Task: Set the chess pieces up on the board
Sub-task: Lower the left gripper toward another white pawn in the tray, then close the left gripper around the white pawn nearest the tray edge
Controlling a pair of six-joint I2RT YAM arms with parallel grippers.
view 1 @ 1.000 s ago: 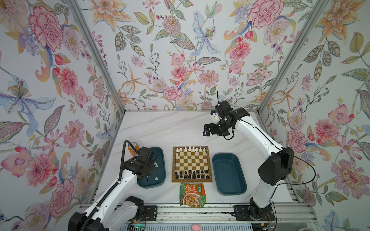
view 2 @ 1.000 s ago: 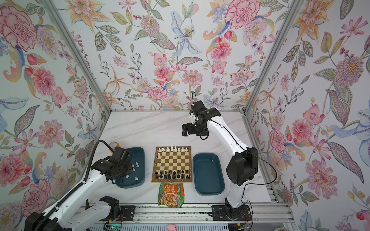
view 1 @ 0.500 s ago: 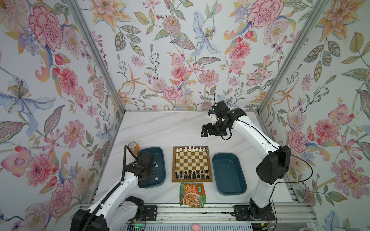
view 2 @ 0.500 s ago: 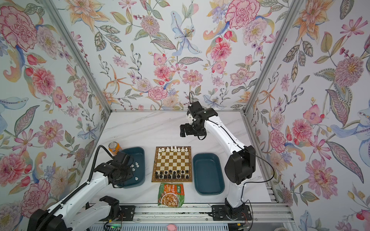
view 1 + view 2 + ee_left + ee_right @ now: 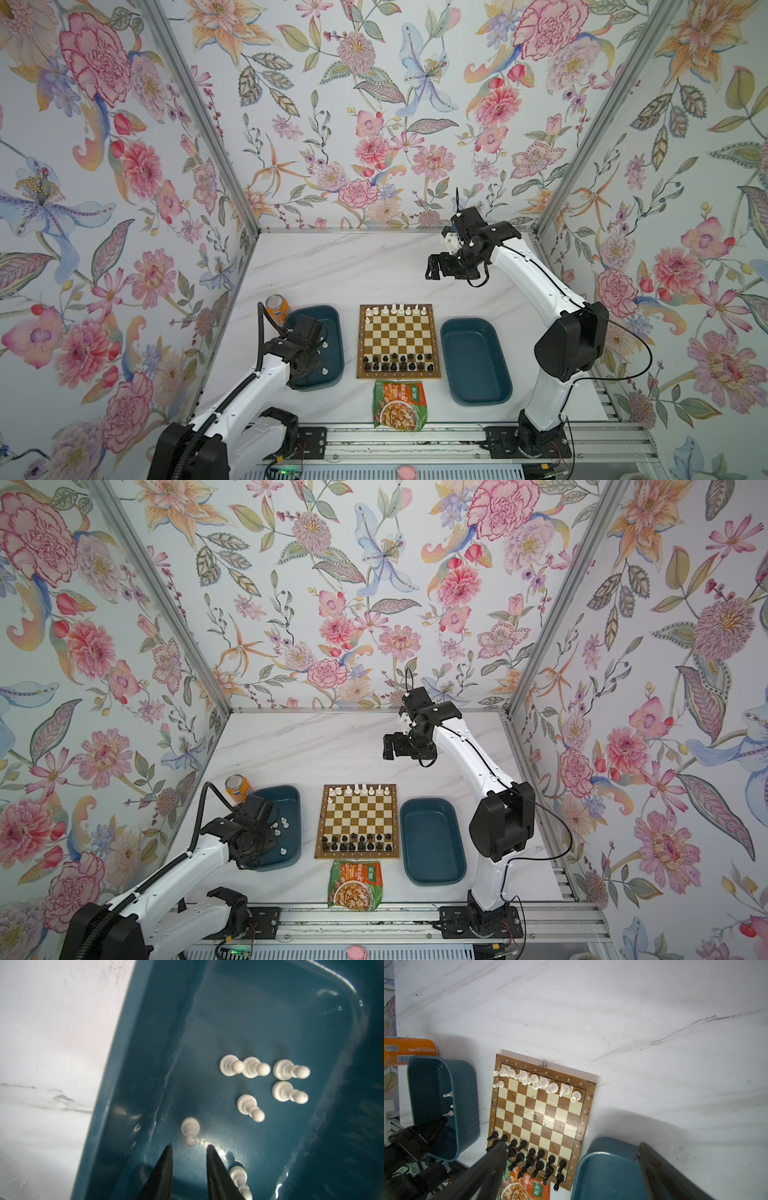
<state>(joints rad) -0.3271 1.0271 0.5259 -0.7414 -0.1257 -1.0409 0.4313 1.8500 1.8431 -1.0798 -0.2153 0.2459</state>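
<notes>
The left gripper (image 5: pixel 189 1145) hangs low inside the teal tray (image 5: pixel 145 1064) just left of the board (image 5: pixel 399 375), its jaws a little apart and pinching nothing, the tips just short of one white pawn (image 5: pixel 190 1129); more white pawns (image 5: pixel 250 1106) sit further in. The right gripper (image 5: pixel 573 1144) hovers high beyond the board's far edge, jaws spread wide around nothing; on the board, white pieces (image 5: pixel 398 309) line the far row with a lone white pawn (image 5: pixel 367 320) just ahead, and black pieces (image 5: pixel 398 362) fill the two near rows.
</notes>
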